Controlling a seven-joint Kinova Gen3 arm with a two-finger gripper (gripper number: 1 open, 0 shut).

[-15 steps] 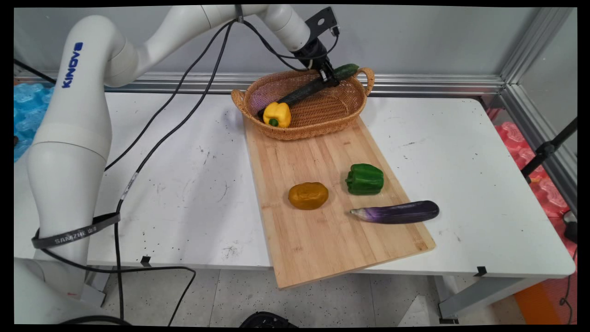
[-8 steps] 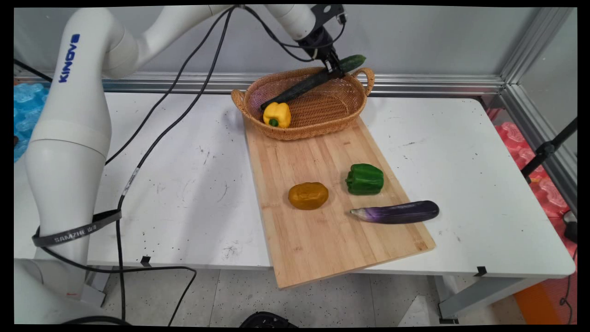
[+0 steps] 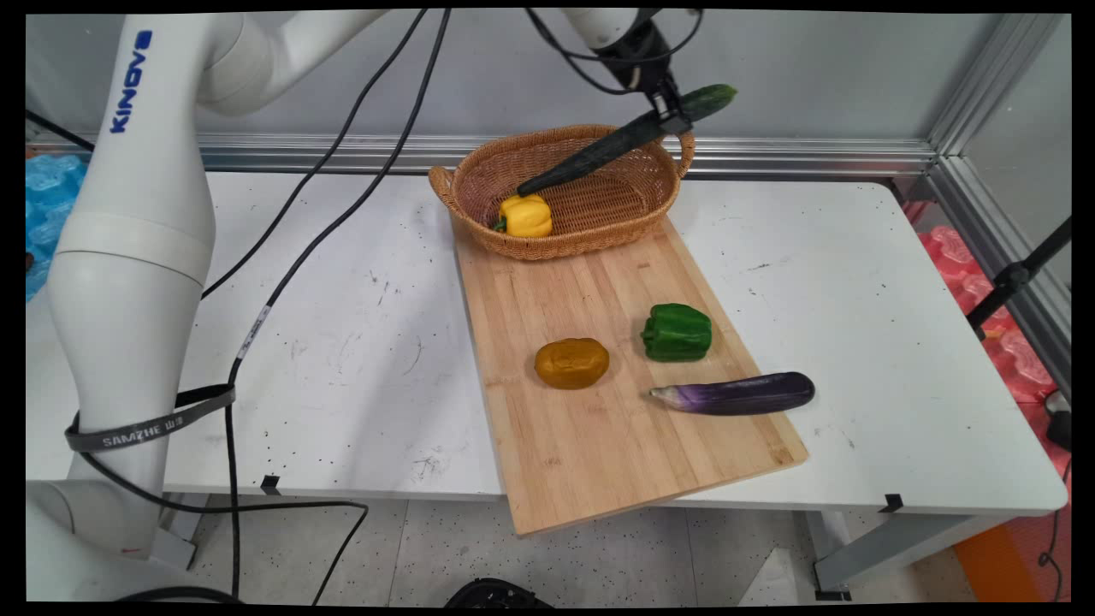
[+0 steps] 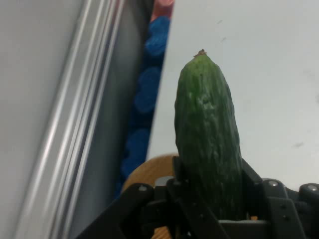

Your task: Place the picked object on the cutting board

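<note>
- My gripper [image 3: 671,115] is clamped on the cucumber [image 3: 629,137], now lifted higher, tilted, above the basket [image 3: 599,231]'s 2 o'clock rim.
- The yellow pepper [image 3: 526,216] has rolled slightly inside.
- At 6 o'clock, the cutting board [image 3: 616,445] carries potato [image 3: 572,363], green pepper [image 3: 677,332], eggplant [image 3: 736,393].

white table [image 3: 855,282] bears a wooden board [image 3: 599,411].

Dark green cucumber [image 3: 629,137] in black gripper [image 3: 670,114]; tan woven basket [image 3: 590,231] with yellow pepper [image 3: 525,216]; pale striped wooden board [image 3: 616,428] under green pepper [image 3: 677,332], ochre potato [image 3: 572,363], glossy purple eggplant [image 3: 736,394]; speckled white table [image 3: 359,359].
</note>
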